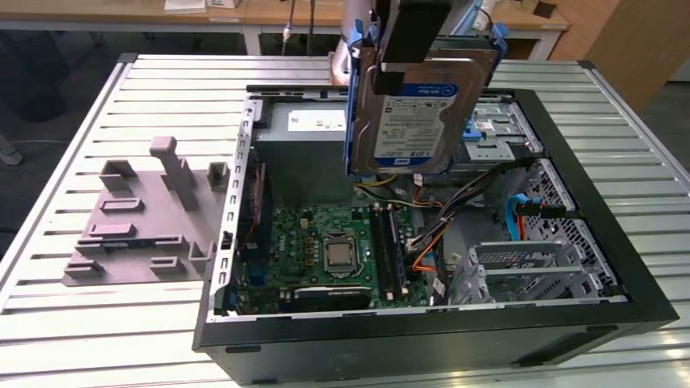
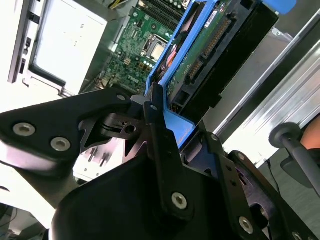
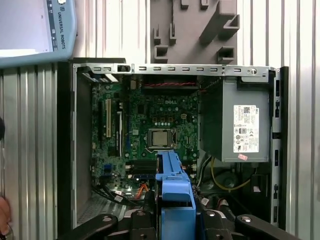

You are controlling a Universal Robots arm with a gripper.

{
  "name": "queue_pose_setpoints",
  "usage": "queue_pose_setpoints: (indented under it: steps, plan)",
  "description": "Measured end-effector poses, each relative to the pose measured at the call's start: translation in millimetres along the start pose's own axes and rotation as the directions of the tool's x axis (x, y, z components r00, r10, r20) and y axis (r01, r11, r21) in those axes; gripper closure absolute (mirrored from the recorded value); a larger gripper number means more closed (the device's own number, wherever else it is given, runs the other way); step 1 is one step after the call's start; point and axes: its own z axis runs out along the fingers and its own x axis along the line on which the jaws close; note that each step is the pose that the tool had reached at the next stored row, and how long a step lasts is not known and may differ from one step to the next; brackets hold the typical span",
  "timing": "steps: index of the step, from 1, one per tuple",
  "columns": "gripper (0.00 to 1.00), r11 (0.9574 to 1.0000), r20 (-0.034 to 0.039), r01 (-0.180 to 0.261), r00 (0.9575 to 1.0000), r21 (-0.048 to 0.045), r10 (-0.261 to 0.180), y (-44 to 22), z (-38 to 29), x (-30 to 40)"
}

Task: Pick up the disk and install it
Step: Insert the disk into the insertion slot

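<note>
Open desktop tower case (image 1: 431,339) lies on its side on the slatted metal surface (image 1: 108,323), side panel off, so the interior faces up and can be reached from above. The pincer (image 1: 413,56) is clamped on the disk (image 1: 415,109), gripping the blue carrier frame at the disk's upper end. In the second wrist view the black fingers (image 2: 152,117) press on either side of that frame. The disk hangs upright, label toward the exterior camera, clear of the case and over its twelve o'clock portion in the exterior view. Judgement: the edge-on hold keeps the label face and circuit side free and would let the carrier slide into a bay; the install is not yet done. The first wrist view looks straight down past the carrier (image 3: 174,185) into the case. Contents of the case, exterior view: green motherboard (image 1: 323,242) at six to seven o'clock, with the bare processor (image 1: 339,255) near its middle. The grey power supply box (image 1: 307,141) with its small white sticker sits at eleven o'clock. A metal drive cage (image 1: 506,133) stands at one o'clock, partly behind the disk, and a perforated bay (image 1: 539,271) at four o'clock. Orange and other cables (image 1: 426,242) run between board and bays. Outside, at nine o'clock of the case, a grey moulded fixture (image 1: 145,218) rests on the surface, its slots holding nothing.
</note>
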Motion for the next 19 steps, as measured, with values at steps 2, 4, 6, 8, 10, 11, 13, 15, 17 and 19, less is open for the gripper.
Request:
queue_pose_setpoints:
  steps: [2, 4, 6, 8, 10, 11, 13, 15, 17, 19]
  plan:
    - [0.64, 1.0, 0.0002, 0.0, 1.0, 0.0001, 0.0, -0.1, 0.5, 4.9]
    - [0.64, 1.0, 0.0002, 0.0, 1.0, 0.0, 0.0, -0.2, 0.8, 9.6]
    - [0.64, 1.0, 0.0001, 0.0, 1.0, 0.0001, 0.0, -0.3, 1.0, 14.2]
    - [0.64, 1.0, 0.0001, 0.0, 1.0, 0.0001, 0.0, -0.4, 1.2, 17.8]
    - [0.64, 1.0, 0.0, 0.0, 1.0, 0.0, 0.0, -0.6, 1.3, 20.6]
    - [0.64, 1.0, 0.0001, 0.0, 1.0, 0.0001, 0.0, -0.9, 1.4, 21.8]
    - [0.64, 1.0, 0.0001, 0.0, 1.0, 0.0001, 0.0, -2.6, 1.5, 22.7]
    - [0.64, 1.0, 0.0001, 0.0, 1.0, 0.0, 0.0, -5.6, 1.5, 23.1]
    - [0.64, 1.0, 0.0001, 0.0, 1.0, 0.0, 0.0, -8.0, 1.7, 23.7]
    - [0.64, 1.0, 0.0001, 0.0, 1.0, 0.0001, 0.0, -9.4, 1.9, 24.2]
